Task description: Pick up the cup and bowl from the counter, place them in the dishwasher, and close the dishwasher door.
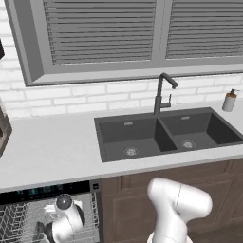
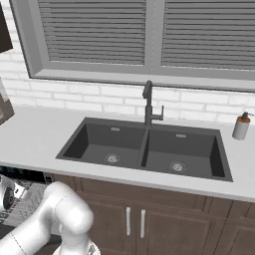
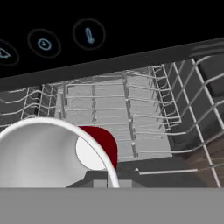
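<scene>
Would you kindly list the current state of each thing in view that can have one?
dishwasher: open, rack showing.
cup: lying on its side in the rack.
bowl: held over the rack.
gripper: shut on the bowl's rim.
faucet: no water running.
cabinet doors: closed.

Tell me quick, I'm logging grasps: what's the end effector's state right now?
End effector: closed, apparently on the bowl rim, over the dishwasher rack beside the cup.
</scene>
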Motion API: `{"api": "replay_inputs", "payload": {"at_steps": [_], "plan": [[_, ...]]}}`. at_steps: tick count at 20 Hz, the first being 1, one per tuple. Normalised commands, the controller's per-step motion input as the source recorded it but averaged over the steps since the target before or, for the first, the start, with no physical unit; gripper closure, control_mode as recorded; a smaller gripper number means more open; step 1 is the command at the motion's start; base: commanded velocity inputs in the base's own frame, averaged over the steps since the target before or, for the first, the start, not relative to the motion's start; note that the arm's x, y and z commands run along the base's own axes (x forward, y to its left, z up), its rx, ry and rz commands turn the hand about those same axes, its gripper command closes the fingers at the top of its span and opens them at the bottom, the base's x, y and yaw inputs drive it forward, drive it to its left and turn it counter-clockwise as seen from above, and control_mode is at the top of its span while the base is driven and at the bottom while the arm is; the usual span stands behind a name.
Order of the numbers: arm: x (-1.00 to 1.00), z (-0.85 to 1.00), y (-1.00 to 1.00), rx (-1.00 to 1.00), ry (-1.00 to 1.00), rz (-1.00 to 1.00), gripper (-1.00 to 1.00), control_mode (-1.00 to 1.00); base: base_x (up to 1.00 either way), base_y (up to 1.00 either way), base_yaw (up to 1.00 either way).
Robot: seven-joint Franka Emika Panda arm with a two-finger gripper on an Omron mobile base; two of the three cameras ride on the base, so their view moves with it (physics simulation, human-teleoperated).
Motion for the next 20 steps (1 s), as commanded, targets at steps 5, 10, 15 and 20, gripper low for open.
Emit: {"api": "replay_inputs", "payload": {"at_steps": [5, 10, 15, 20], "plan": [[0.43, -0.64, 0.0, 0.0, 0.25, 0.0, 1.0, -1.0, 0.0, 0.0, 0.0], [0.04, -0.75, 0.0, 0.0, 0.22, 0.0, 1.0, -1.0, 0.0, 0.0, 0.0], [-0.08, -0.72, 0.0, 0.0, 0.12, 0.0, 1.0, -1.0, 0.0, 0.0, 0.0], [-0.01, -0.53, 0.0, 0.0, 0.11, 0.0, 1.0, -1.0, 0.0, 0.0, 0.0]]}}
